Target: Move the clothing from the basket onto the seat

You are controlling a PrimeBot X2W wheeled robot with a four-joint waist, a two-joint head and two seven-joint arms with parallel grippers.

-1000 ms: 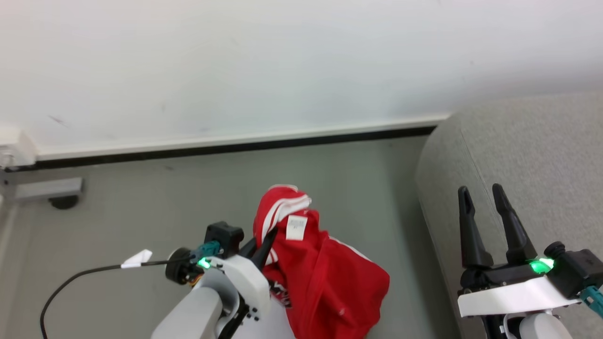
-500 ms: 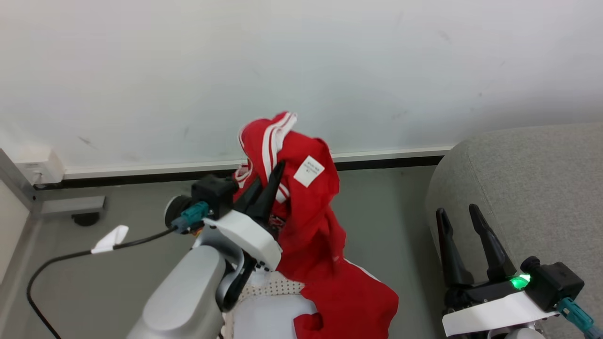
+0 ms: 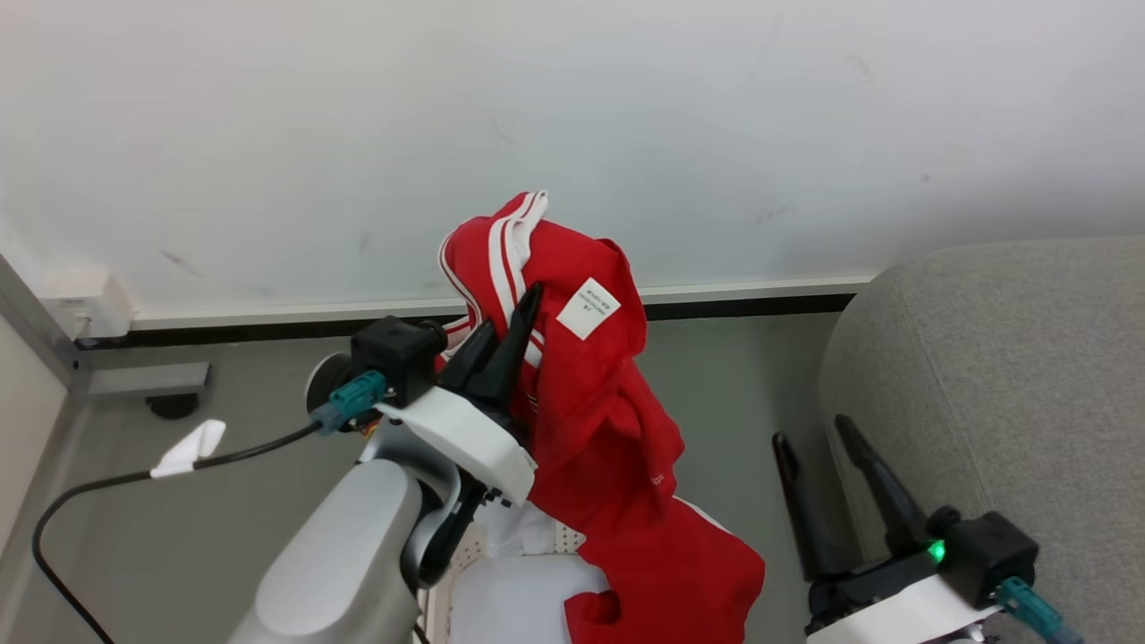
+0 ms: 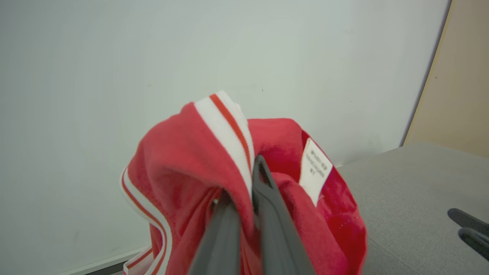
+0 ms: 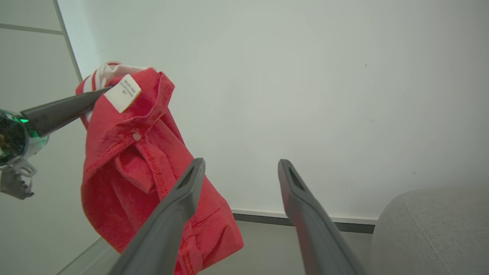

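Nearest the robot, at the bottom of the head view, sits the basket (image 3: 523, 604), its pale inside bare on the left and its right side covered by the lower end of the clothing (image 3: 595, 429). To the right, the right jaws stand wide apart with nothing between them, the dark fingers (image 3: 799, 505) pointing up just beside the rounded front edge of the seat (image 3: 1011, 376). Further out, the left jaws are closed tight on the clothing, pinching it at the white striped trim (image 4: 225, 126), with the fingers (image 3: 512, 344) tilted up and rightwards. The red cloth is lifted clear above the basket and hangs from this grip down to the basket's right side, a small white label (image 3: 588, 309) facing outwards. Beyond lie the grey floor (image 3: 733, 376), a black cable (image 3: 107, 487) and the white wall (image 3: 572, 107).
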